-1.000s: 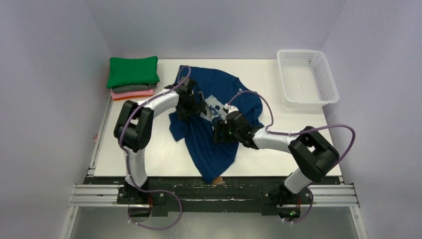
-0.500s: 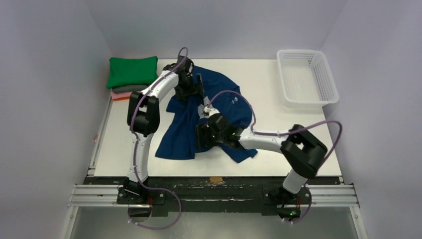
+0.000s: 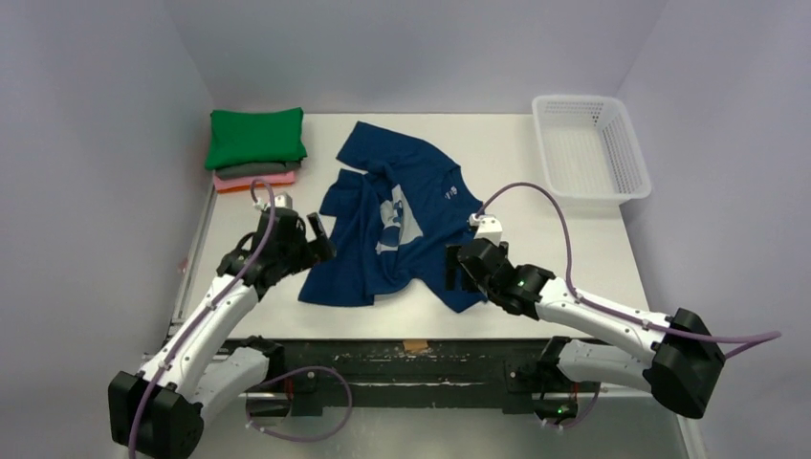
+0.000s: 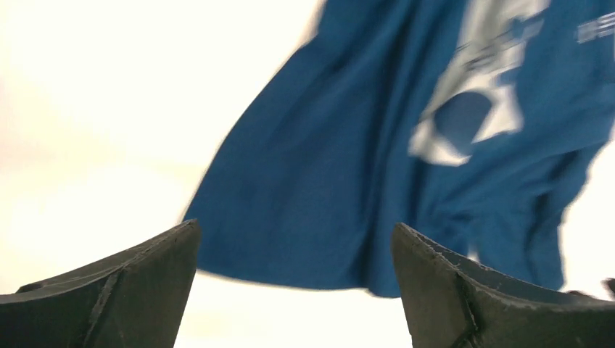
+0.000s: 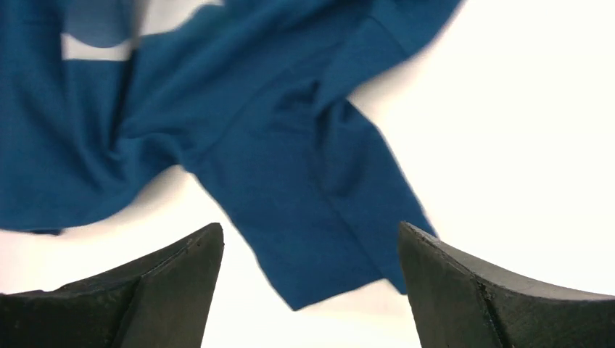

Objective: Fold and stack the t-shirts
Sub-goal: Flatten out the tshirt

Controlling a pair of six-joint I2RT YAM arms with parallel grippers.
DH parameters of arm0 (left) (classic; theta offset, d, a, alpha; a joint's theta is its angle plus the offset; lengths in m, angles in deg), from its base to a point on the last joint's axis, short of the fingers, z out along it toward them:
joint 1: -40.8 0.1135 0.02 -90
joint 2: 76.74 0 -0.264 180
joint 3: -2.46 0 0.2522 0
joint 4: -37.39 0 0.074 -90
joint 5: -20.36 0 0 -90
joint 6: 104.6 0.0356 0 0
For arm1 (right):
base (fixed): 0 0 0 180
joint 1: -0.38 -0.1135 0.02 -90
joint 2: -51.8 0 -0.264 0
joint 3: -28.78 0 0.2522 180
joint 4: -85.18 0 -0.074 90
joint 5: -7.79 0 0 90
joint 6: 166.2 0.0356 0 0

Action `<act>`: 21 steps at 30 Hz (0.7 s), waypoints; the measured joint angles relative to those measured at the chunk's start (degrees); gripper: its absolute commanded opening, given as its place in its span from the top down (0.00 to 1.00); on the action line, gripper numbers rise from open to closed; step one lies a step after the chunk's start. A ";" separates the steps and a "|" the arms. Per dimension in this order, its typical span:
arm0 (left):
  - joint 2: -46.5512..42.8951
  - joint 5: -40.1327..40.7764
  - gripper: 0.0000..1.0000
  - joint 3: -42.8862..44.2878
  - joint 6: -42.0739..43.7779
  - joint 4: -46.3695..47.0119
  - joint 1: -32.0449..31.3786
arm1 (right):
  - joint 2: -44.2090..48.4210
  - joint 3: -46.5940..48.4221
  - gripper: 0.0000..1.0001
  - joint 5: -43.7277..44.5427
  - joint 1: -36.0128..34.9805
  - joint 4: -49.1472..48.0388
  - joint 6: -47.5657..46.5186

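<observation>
Lying crumpled between the two claws, the navy t-shirt [image 3: 392,225] is showing its white print. The left claw [image 3: 320,239] is gaping wide, gripping nothing, beside the shirt's edge; the right claw [image 3: 453,271] is gaping likewise, a sleeve just ahead. Folded green [image 3: 255,137], grey [image 3: 256,169] and pink [image 3: 253,180] shirts are sitting stacked well beyond the left claw.

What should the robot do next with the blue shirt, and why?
Probably lower the right gripper onto the sleeve just ahead of it and pinch it. The navy t-shirt lies crumpled, not flat, and both this one and the left gripper are open and empty, so cloth must be gripped before spreading.
</observation>
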 measured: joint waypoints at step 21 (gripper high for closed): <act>1.33 7.13 0.32 -17.75 -13.49 -2.97 0.02 | 4.09 -6.88 0.05 3.21 7.10 3.67 2.69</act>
